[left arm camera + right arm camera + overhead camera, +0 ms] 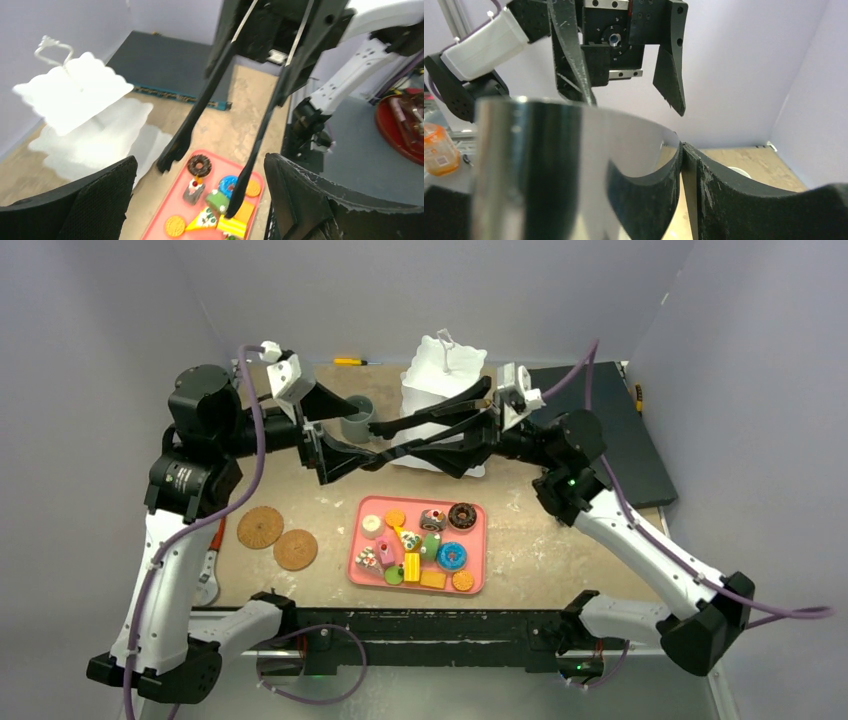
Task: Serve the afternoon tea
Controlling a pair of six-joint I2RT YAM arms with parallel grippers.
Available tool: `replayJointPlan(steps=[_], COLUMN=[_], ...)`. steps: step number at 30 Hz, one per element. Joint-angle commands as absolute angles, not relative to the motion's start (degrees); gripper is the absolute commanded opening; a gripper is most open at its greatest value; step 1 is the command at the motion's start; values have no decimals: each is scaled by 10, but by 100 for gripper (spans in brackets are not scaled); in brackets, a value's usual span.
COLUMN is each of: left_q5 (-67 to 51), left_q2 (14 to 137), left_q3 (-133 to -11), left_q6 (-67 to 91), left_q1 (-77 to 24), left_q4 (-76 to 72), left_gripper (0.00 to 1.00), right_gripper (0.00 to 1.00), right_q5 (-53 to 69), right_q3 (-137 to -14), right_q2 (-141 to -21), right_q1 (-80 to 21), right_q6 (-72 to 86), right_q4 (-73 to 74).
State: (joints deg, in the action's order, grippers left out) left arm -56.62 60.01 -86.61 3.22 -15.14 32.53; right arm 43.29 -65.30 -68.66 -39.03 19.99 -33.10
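The white three-tier stand stands at the back middle and shows in the left wrist view. The grey mug stands left of it. My right gripper is shut on the spring end of black tongs that reach left. My left gripper is open and empty, its fingers either side of the tong tips, apart from them. Toy pastries, such as a chocolate donut and a blue donut, lie on the pink tray. Two cork coasters lie front left. The white mug is mostly hidden.
A dark mat lies at the back right. A yellow-handled tool lies by the back wall. Grey walls close in the table on three sides. Both arms cross above the space between the stand and the tray.
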Motion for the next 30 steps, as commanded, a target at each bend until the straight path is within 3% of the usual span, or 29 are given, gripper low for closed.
replayJointPlan(steps=[1,8,15,30], left_q5=[-478,-335,-193,-183], left_q2=[614,644,731,939], left_q3=[-919,-821,-649,-567], left_q6=[-96,-139,-151,-118], left_q1=[-150,-145,-144,-145], left_q4=[500,509,419,193], left_gripper=[99,97,77,56], right_gripper=[63,63,64,65], right_q5=[393,356,328,264], right_q3=[-626,-554,-508,-466], right_q2=[-627,-554,-485,-400], right_q1=[-374,-365,-366,-365], right_q6=[129,100,87,80], right_q4=[-258,-211,-169,-110])
